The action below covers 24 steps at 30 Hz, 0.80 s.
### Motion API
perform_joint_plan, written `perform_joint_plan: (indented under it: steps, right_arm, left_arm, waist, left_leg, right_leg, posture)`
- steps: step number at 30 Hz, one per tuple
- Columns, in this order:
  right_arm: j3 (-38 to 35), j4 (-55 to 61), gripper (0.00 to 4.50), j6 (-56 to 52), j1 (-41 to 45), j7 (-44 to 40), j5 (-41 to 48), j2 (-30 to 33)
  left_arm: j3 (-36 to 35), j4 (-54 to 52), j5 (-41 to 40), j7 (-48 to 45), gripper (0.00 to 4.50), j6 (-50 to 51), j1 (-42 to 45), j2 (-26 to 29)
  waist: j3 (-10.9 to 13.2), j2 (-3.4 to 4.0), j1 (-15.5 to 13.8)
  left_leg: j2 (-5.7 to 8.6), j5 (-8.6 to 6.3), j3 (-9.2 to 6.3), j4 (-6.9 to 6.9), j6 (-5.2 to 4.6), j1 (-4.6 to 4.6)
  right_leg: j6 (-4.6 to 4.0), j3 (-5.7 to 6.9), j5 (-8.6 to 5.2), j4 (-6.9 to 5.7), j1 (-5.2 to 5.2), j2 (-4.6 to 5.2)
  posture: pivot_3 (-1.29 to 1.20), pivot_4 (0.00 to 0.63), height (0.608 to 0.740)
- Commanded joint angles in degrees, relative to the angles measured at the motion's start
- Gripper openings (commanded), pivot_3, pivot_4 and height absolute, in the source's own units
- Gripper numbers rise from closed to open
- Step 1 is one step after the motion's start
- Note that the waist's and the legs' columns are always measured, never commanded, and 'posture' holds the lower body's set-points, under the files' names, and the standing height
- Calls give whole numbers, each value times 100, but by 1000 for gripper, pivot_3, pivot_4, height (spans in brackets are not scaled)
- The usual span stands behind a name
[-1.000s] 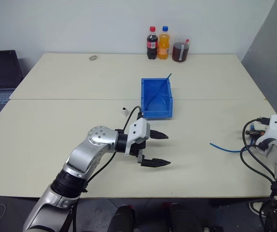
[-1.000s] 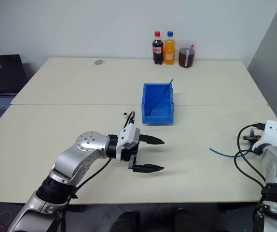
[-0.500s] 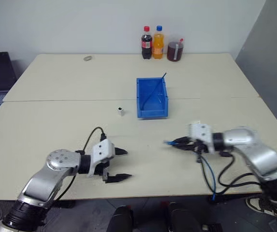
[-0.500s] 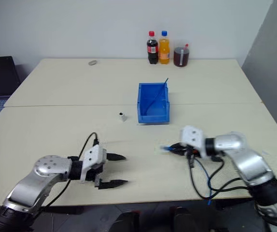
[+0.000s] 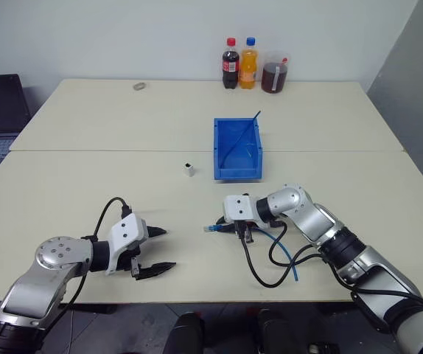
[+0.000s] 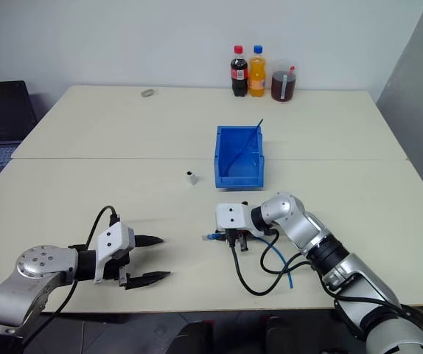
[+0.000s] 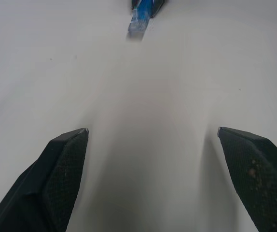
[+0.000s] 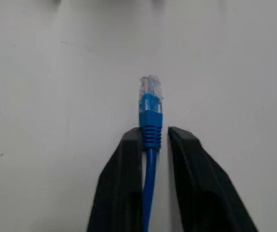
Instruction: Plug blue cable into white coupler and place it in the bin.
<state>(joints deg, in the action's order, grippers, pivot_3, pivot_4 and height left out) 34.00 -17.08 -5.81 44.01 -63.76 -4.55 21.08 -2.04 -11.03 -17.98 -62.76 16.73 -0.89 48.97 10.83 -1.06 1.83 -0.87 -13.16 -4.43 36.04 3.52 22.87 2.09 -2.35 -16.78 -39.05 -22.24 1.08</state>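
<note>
Between right gripper [image 8: 155, 133] jaws, blue cable [image 8: 150, 113], clear-tipped plug beyond them.

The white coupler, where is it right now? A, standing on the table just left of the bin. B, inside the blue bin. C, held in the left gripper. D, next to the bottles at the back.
A: the white coupler stands by itself on the table, just left of the bin, apart from the open left gripper.
</note>
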Motion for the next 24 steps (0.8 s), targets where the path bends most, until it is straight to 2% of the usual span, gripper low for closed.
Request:
perform_joint_plan:
  steps: [1, 4, 8, 9, 16, 24]
  right_arm:
    - [-72, 159, 1994, -51, -15, -193, 14, -40]
    - [-338, 621, 2733, -401, -173, -301, 298, 46]
    - [-802, 1982, 3952, -1652, -541, -613, 960, 517]
    - [-897, 2298, 4114, -1877, -657, -642, 1072, 672]
    - [-1599, 3954, 4114, -3163, -1798, -189, 1561, 1505]
    - [-2190, 4687, 4114, -3879, -2447, 532, 1865, 1720]
  left_arm:
    - [-24, 25, -79, 13, 4500, -55, 130, -103]
    - [76, 128, -82, -9, 4500, 31, 347, -208]
    - [355, 432, 29, -19, 4500, 0, 802, -468]
    - [425, 509, 39, -17, 4500, 11, 924, -555]
    - [1079, 1181, 454, -171, 4500, -378, 1619, -973]
    - [1485, 1845, 875, -215, 4500, -816, 2119, -1323]
  waist:
    - [0, 0, 1]
    - [0, 0, -12]
    - [0, 0, -25]
    - [0, 0, -27]
    - [-3, -4, -4]
    - [-3, -5, -3]
  left_leg:
    - [0, 0, 0, 0, 0, -1]
    - [0, 0, -2, 1, 0, 1]
    - [5, 0, -5, 3, 0, 5]
    - [6, 0, -5, 4, 0, 5]
    - [7, 0, -7, 3, 0, 5]
    - [8, 1, -6, 6, -1, 1]
  right_leg:
    - [0, 0, 0, -1, 0, -1]
    - [0, 2, 0, -2, 0, -1]
    - [0, 3, 0, -2, 2, 4]
    - [0, 3, 0, -2, 3, 5]
    - [1, 5, 0, -1, 4, 3]
    - [4, 2, 1, -4, 7, 0]
  posture:
    - [0, 150, 740]
    - [0, 150, 740]
    - [0, 150, 740]
    - [0, 150, 740]
    - [0, 150, 740]
    - [0, 150, 740]
